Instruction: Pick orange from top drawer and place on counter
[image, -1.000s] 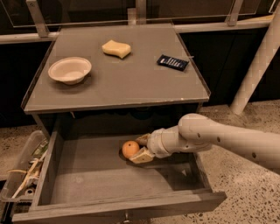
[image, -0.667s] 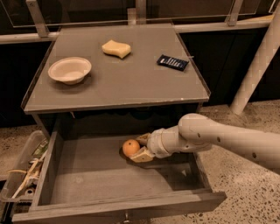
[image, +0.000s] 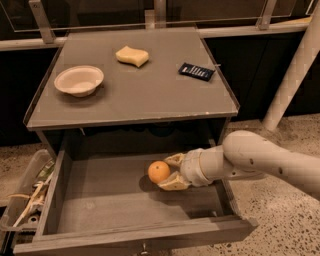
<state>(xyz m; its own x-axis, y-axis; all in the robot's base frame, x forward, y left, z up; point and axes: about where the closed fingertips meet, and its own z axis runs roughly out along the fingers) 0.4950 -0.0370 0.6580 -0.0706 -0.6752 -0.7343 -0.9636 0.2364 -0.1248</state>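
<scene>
Camera view shows you the gripper inside the open top drawer, holding the orange between its fingers.

High front view down over counter, hand in top drawer

Smooth off-white tubular arm, prob. ribbed wrist collar, tan gripper in top drawer
</scene>
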